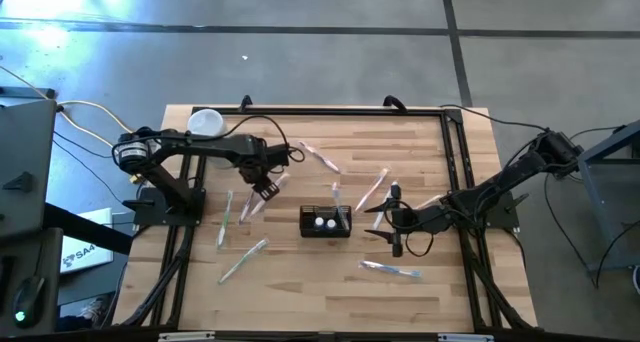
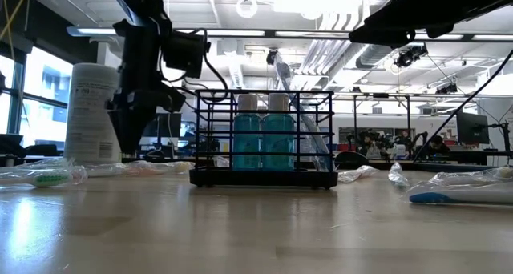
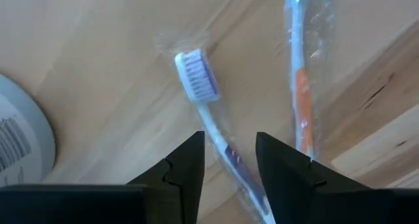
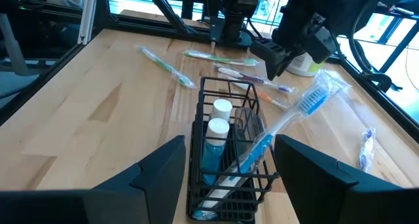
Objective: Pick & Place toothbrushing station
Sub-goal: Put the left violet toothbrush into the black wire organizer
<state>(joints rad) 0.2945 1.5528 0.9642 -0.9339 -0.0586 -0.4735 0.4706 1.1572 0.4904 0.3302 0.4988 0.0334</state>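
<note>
The toothbrushing station (image 1: pixel 325 222), a small black wire holder, stands mid-table with two blue white-capped bottles (image 4: pixel 216 129) and a wrapped blue toothbrush (image 4: pixel 288 119) leaning in it. My right gripper (image 1: pixel 396 219) hovers open just to its right, facing it, with the station (image 4: pixel 226 165) in front of its spread fingers. My left gripper (image 1: pixel 265 190) points down at the table's left part and is open. Its fingers (image 3: pixel 186 158) stand on either side of the handle of a wrapped purple toothbrush (image 3: pixel 200 86) lying flat on the wood. Whether they touch it I cannot tell.
A white cylindrical container (image 1: pixel 205 122) stands at the far left corner. A wrapped orange toothbrush (image 3: pixel 301 93) lies beside the purple one. Several more wrapped toothbrushes lie scattered, for instance near the left front (image 1: pixel 243 262), right front (image 1: pixel 390 270) and behind the station (image 1: pixel 320 157).
</note>
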